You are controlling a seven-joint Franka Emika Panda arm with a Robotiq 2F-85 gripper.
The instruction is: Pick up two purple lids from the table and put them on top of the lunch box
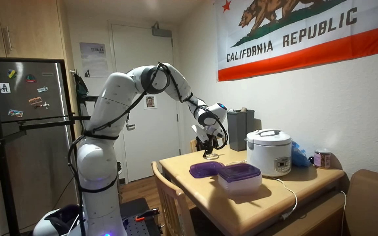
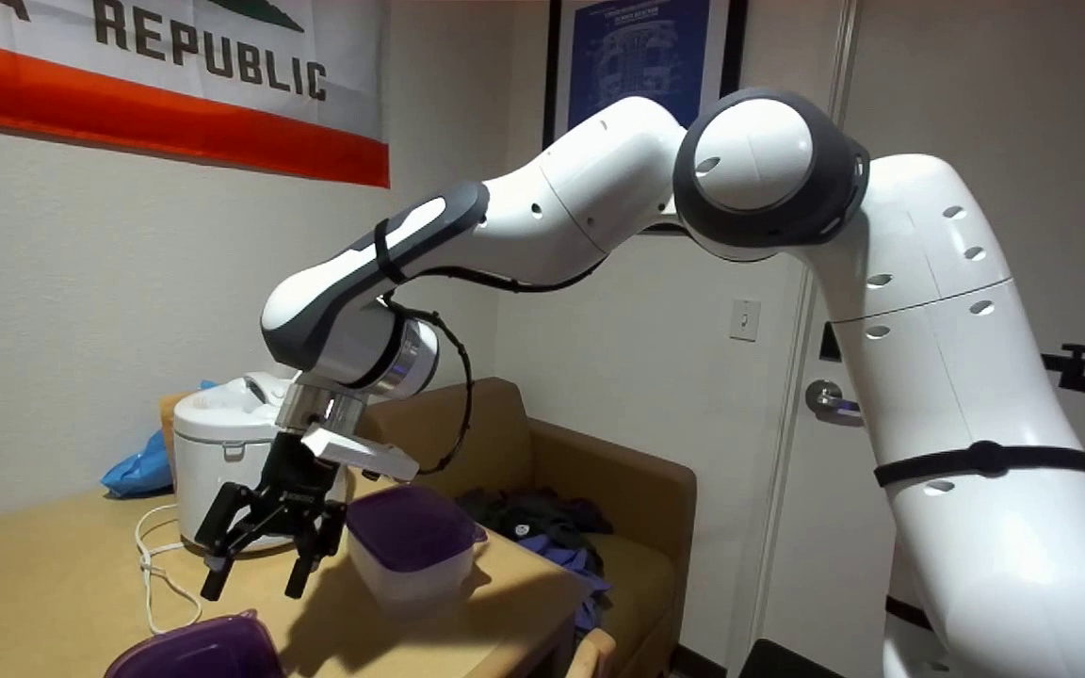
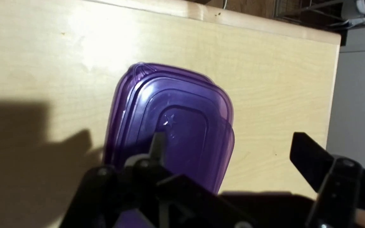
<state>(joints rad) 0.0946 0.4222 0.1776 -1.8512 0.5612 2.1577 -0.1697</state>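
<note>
Fingers (image 3: 309, 161) spread wide apart, a black robotic gripper (image 3: 229, 139) hangs over a light wooden table (image 3: 280, 95), one fingertip in front of two overlapping purple lids (image 3: 182, 120) in the wrist view. A star shape (image 3: 169, 121) shows in the lids' plastic. Near the lids, which lie on the table, sits a pale lavender lunch box (image 1: 241, 186), capped in purple in both exterior views. Just beside it stands a white rice cooker (image 1: 269, 150), the print on its control panel (image 1: 283, 164) too small to read. In an exterior view, a white cord (image 2: 149, 567) curls over the wood next to the cooker; a blue bag (image 1: 300, 154) and a jar (image 1: 322, 159) with an illegible label rest toward the wall. A gray bin (image 1: 238, 131) rises near the table's far end. In an exterior view, a wooden chair (image 1: 169, 184) stands between the base of the white arm (image 1: 108, 98) and the table; a brown sofa (image 2: 637, 480) piled with dark clothing (image 2: 533, 518) occupies the corner beyond the box. Farther back are a stainless refrigerator (image 1: 21, 92) dotted with magnets (image 1: 35, 100) and a white door (image 1: 143, 49). On the walls, a red-striped flag (image 1: 307, 39) reads "CALIFORNIA REPUBLIC," while the lettering on a framed blue print (image 2: 637, 66) and a gray poster (image 1: 92, 59) is too small to read with certainty.
</note>
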